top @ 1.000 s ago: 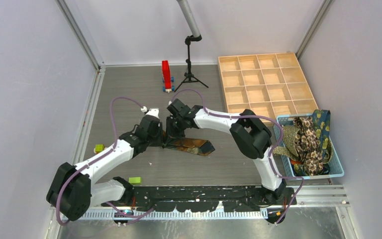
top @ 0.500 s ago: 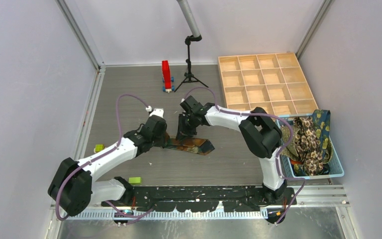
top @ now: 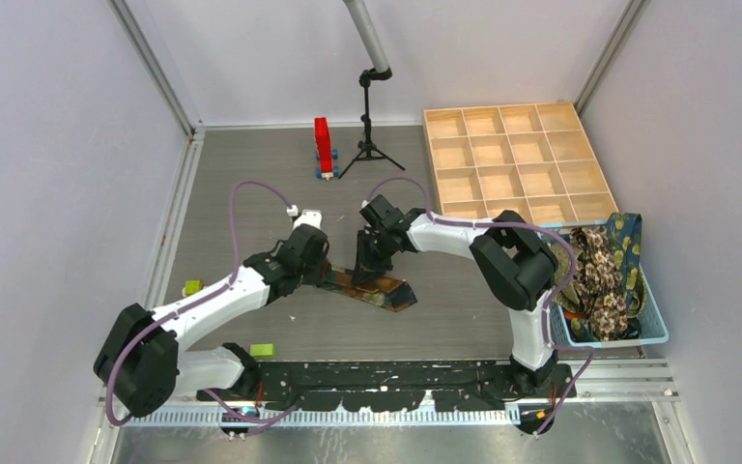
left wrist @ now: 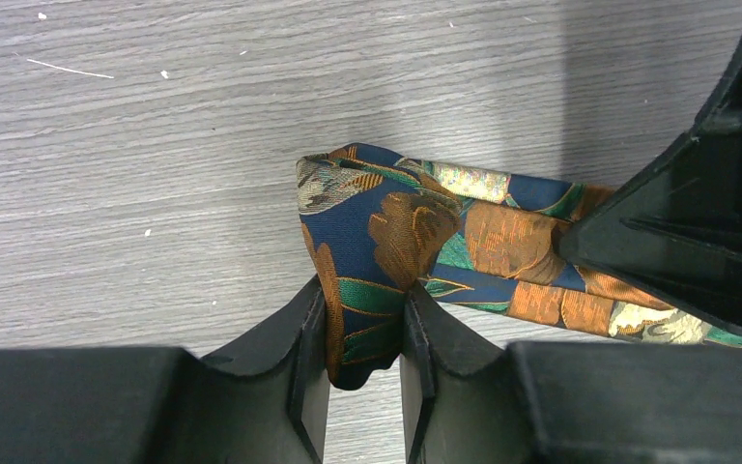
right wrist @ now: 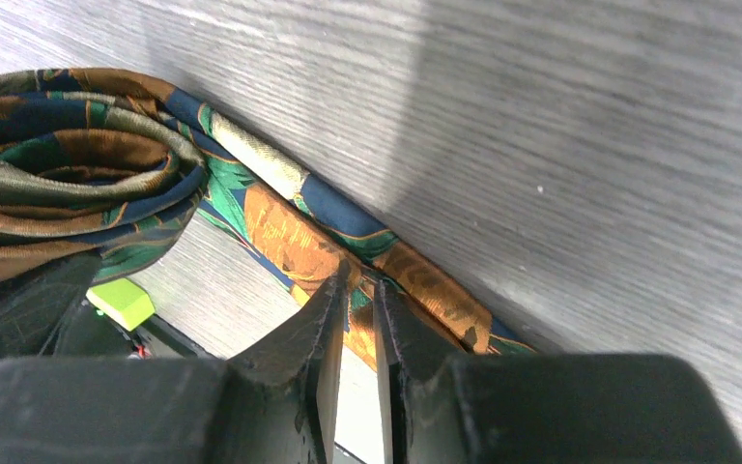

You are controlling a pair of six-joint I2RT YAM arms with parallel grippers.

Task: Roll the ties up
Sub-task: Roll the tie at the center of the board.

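Top view: navy-and-orange tie [top: 377, 285] lying mid-table [top: 251, 193] between both arms; left wrist: left gripper [left wrist: 362, 333] closed narrowly on the tie's rolled left end; right wrist: right gripper [right wrist: 357, 290] almost closed, pinching the flat strip just right of the roll.

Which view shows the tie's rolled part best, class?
Right wrist: the roll fills its corner, layers visible. Left wrist shows one fold pinched by the left gripper. Top view shows it tiny, mostly hidden.
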